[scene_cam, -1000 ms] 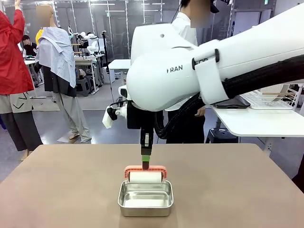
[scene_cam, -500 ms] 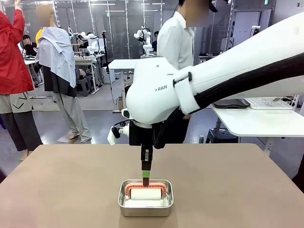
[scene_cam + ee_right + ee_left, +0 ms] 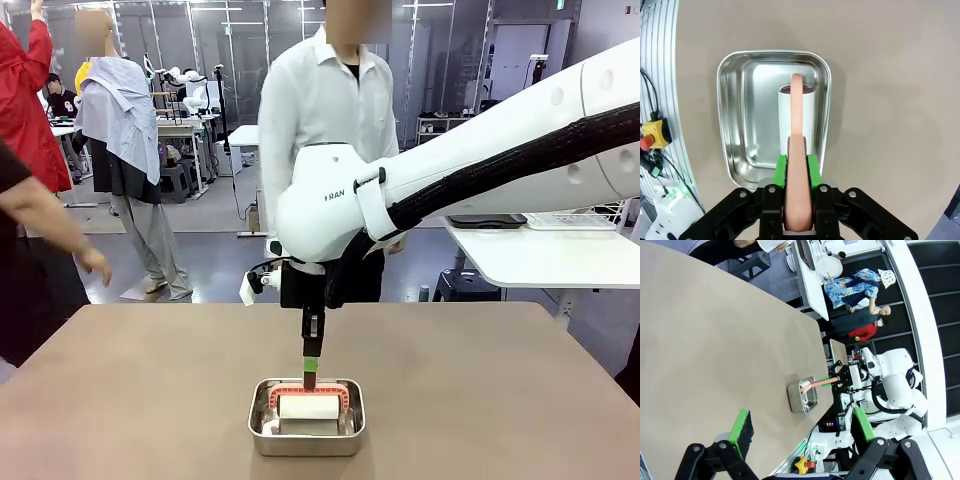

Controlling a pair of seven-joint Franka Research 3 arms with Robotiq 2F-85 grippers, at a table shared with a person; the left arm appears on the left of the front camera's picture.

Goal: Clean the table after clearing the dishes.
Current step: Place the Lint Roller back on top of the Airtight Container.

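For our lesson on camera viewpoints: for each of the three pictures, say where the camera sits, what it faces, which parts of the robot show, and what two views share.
Front view: fixed at the robot's side, facing across the table at a person; the right arm lowers the lint roller into the steel pan.
Left wrist view: on the left wrist, rolled sideways, looking along the open left claw over the table.
Right wrist view: looking straight down the right claw, shut on the roller's handle.
All three views share the pan and roller.

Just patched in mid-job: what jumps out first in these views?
The right gripper, shut on the pink roller handle, holds the white roller inside the steel pan at the table's near middle. The left gripper hangs open above bare tabletop. A person in a white shirt stands at the far side.
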